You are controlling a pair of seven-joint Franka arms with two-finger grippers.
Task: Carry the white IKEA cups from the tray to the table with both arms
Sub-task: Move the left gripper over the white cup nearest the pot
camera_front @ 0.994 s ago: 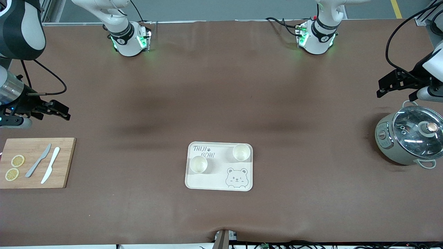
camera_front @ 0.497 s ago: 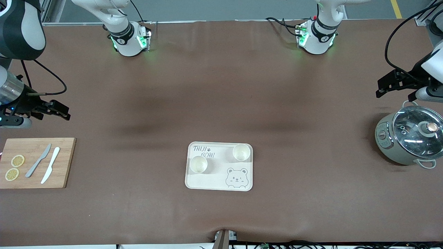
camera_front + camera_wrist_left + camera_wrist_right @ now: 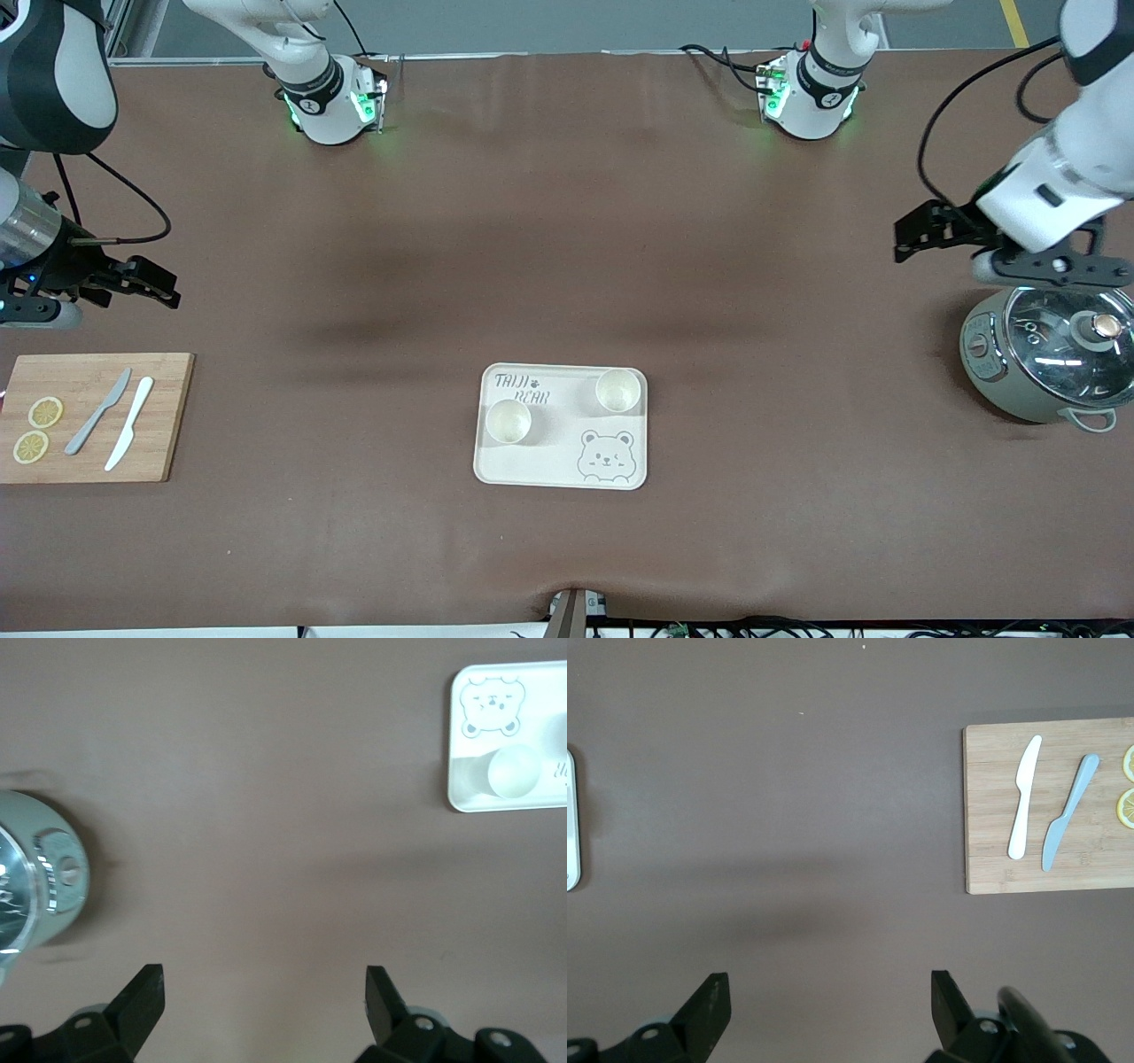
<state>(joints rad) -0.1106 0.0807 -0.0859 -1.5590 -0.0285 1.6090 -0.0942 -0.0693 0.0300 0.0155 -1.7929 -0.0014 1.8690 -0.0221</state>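
A cream bear-printed tray point(image 3: 611, 474) lies on the brown counter point(image 3: 567, 266). Well apart from the tray, toward the right arm's end, sits a wooden cutting board point(image 3: 164, 416) carrying a grey knife point(image 3: 97, 411), a white knife point(image 3: 129, 423) beside it, and two lemon slices point(image 3: 45, 412). Toward the left arm's end stands a green cooker point(image 3: 992, 372) under a glass lid point(image 3: 1063, 341).

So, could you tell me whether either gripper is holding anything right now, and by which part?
Nothing is held. The left gripper and right gripper are both open and empty; both white cups stand on the bear-printed tray.
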